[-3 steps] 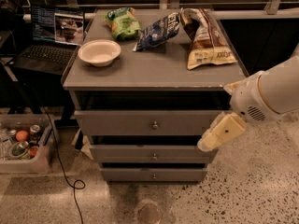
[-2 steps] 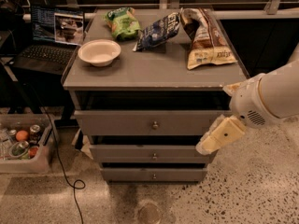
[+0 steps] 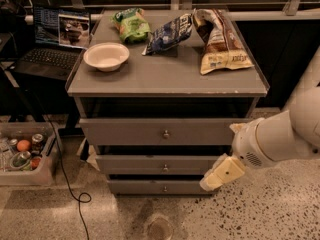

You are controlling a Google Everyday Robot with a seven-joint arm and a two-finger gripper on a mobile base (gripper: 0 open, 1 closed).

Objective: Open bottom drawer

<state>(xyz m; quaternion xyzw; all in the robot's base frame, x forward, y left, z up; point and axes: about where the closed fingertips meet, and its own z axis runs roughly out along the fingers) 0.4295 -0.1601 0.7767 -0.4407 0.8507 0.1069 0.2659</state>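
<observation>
Though near, jaws R of btm drawer (image 3: 145,186)

Cabinet top (image 3: 165,76): bowl (image 3: 106,56), three snack bags (image 3: 167,34)

My feed is dim and warm, lit from above: the cabinet top (image 3: 165,76) catches most light, the drawer gaps (image 3: 165,107) lie in deep shadow, the floor (image 3: 150,211) shows soft glare. The pale gripper (image 3: 214,179), low by the cabinet's right front, looks brightest.

Lab (laptop (image 3: 55,46), end effector (image 3: 211,180) beside drawers (image 3: 145,132))
</observation>
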